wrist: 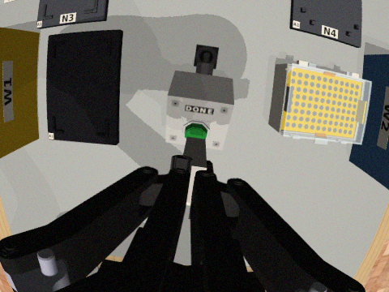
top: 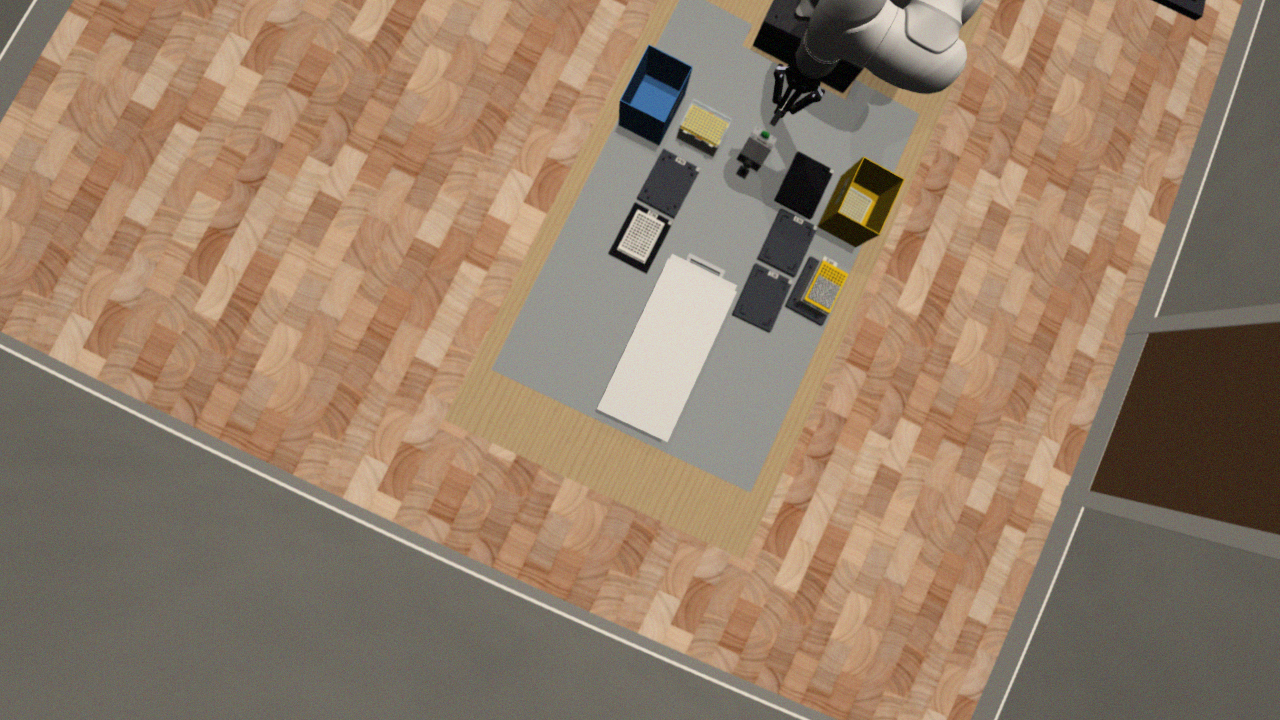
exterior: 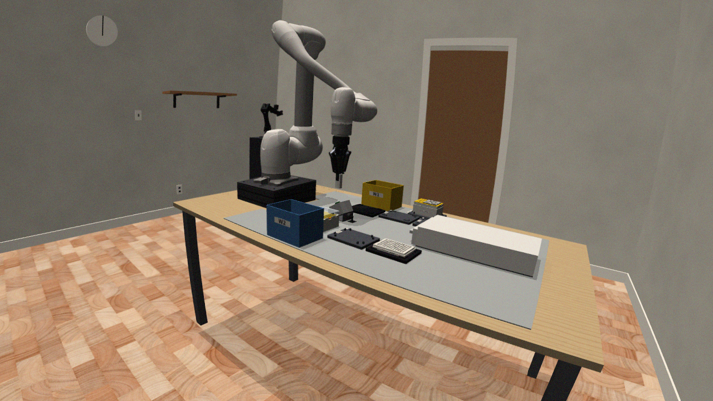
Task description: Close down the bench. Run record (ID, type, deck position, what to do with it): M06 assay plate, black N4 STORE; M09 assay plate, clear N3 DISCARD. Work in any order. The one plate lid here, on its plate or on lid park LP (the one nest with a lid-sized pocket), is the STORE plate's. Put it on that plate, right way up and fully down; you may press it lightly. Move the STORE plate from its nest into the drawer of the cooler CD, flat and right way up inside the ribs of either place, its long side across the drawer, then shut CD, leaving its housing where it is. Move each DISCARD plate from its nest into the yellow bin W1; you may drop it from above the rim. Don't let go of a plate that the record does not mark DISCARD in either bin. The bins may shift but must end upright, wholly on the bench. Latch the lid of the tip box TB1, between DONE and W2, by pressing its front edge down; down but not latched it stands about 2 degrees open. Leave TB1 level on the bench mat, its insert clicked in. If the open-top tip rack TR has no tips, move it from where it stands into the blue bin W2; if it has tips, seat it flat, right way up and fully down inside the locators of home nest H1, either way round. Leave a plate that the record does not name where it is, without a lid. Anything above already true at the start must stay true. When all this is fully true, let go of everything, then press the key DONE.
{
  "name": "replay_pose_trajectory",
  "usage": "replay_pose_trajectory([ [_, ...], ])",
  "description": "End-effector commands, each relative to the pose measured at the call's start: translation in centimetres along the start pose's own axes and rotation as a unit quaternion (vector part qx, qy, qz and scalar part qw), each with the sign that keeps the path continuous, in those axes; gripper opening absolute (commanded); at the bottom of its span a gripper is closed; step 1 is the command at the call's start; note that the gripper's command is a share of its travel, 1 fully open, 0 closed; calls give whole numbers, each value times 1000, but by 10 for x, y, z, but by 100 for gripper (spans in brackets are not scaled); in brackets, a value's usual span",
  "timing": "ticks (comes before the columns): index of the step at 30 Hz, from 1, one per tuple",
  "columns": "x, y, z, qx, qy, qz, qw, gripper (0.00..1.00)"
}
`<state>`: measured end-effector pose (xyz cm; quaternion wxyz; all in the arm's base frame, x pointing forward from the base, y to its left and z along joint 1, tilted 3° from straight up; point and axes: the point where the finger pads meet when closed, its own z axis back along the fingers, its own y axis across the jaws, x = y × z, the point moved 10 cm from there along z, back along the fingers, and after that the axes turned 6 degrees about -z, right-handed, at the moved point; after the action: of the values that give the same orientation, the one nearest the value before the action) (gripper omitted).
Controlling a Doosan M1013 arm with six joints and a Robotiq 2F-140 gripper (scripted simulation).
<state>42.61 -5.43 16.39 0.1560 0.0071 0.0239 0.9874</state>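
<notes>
My gripper (top: pixel 776 120) (exterior: pixel 338 183) (wrist: pixel 194 152) is shut and empty, above the bench near the green DONE key (top: pixel 765 135) (wrist: pixel 196 130); a gap to the key shows in the exterior view. Tip box TB1 (top: pixel 704 125) (wrist: pixel 324 103) has its clear lid down; I cannot tell if it is latched. A pale plate (top: pixel 856 205) lies in yellow bin W1 (top: pixel 850 234) (exterior: pixel 381 201) (wrist: pixel 26 93). Nests N4 (top: pixel 669 183) (exterior: pixel 353 238) (wrist: pixel 326 20) and N3 (top: pixel 787 241) (wrist: pixel 73 6) are empty. Cooler CD (top: pixel 668 349) (exterior: pixel 478 229) looks shut, hiding its contents. Tip rack TR (top: pixel 825 286) (exterior: pixel 428 203) stands on a nest, with tips.
Blue bin W2 (top: pixel 655 96) (exterior: pixel 294 224) (wrist: pixel 373 138) stands upright beside TB1, empty inside. A white plate without a lid (top: pixel 641 237) (exterior: pixel 394 247) sits on a black nest beside N4. A flat black nest (top: pixel 803 183) (wrist: pixel 84 87) lies between DONE and W1. Another empty nest (top: pixel 762 297) lies near the cooler.
</notes>
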Motion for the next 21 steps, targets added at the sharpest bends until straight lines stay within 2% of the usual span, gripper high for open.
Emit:
replay_pose_trajectory([
  [1,0,0,-8,0,0,0,1000,0],
  [14,0,0,-43,0,0,0,1000,0],
  [21,0,0,-50,0,0,0,1000,0],
])
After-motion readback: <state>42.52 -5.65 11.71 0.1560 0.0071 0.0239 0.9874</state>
